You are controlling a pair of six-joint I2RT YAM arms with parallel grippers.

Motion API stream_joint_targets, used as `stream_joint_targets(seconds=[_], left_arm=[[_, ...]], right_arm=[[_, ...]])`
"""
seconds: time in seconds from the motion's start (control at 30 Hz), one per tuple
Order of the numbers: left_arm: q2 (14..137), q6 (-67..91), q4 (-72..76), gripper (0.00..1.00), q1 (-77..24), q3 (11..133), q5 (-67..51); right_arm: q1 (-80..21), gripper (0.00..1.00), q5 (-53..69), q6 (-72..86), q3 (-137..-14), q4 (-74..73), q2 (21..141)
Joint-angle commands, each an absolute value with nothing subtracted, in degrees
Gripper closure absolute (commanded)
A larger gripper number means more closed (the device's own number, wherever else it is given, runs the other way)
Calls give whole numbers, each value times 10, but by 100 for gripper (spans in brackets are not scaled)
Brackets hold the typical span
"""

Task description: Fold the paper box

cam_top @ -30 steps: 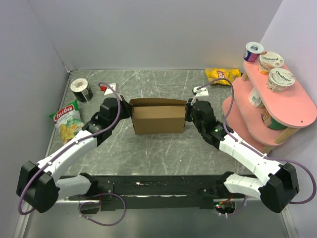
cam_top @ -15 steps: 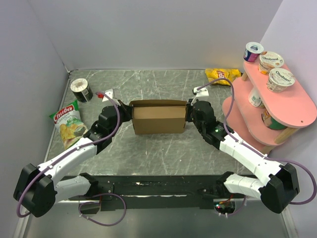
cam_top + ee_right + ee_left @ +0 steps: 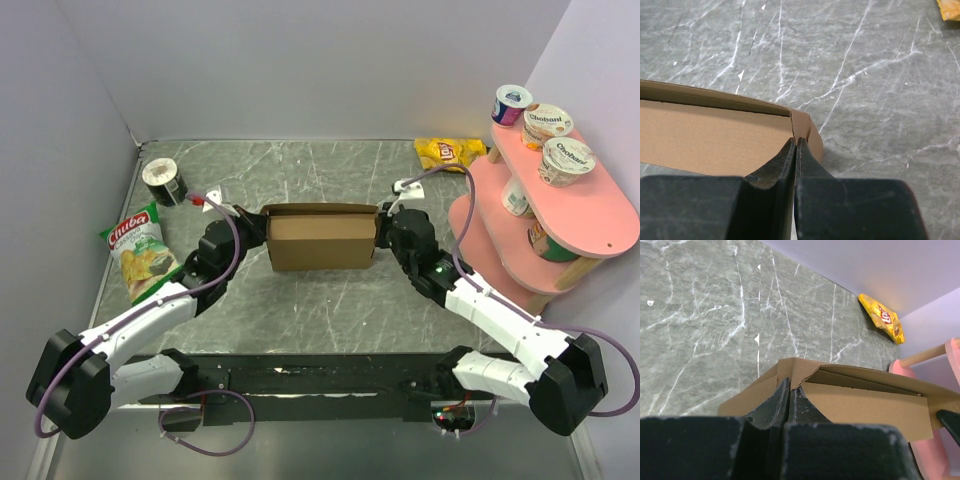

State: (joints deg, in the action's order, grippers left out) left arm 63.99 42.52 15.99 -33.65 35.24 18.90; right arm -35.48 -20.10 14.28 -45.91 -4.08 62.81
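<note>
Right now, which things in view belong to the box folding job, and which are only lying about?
For the job:
- cardboard box

Only lying about:
- green chip bag
- yellow chip bag
- dark can
- pink shelf
- yogurt cups on that shelf

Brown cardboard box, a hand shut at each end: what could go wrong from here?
Left hand and right hand seem to pinch the brown cardboard box only by thin end walls: a pull could crease them or slip off. The pink shelf of yoghurt cups stands beside the right arm: a swing might hit it.
</note>
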Motion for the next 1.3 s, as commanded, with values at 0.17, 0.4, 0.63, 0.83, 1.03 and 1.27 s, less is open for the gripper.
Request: stream_joint_targets(seconds=[0.17,0.4,0.63,0.83,1.03,1.27], left_arm=[[695,452,-53,99,-353,266,161],[708,441,-41,99,-359,266,159],[716,406,-114,99,-366,314,185],[721,416,-170,99,-367,344,190],[736,406,-175,99,-367,371,195],[735,396,-160,99,-373,372,199]], right_arm=[[-367,100,-168,156,-385,-136,635],[-367,93,-167,168,-407,-173,629],[-367,79,-172,154,-439,-214,575],[-367,64,-164,163,-454,-236,583],[-367,22,-155,152,-475,-280,498],[-366,5,-135,145,-548,-323,459]])
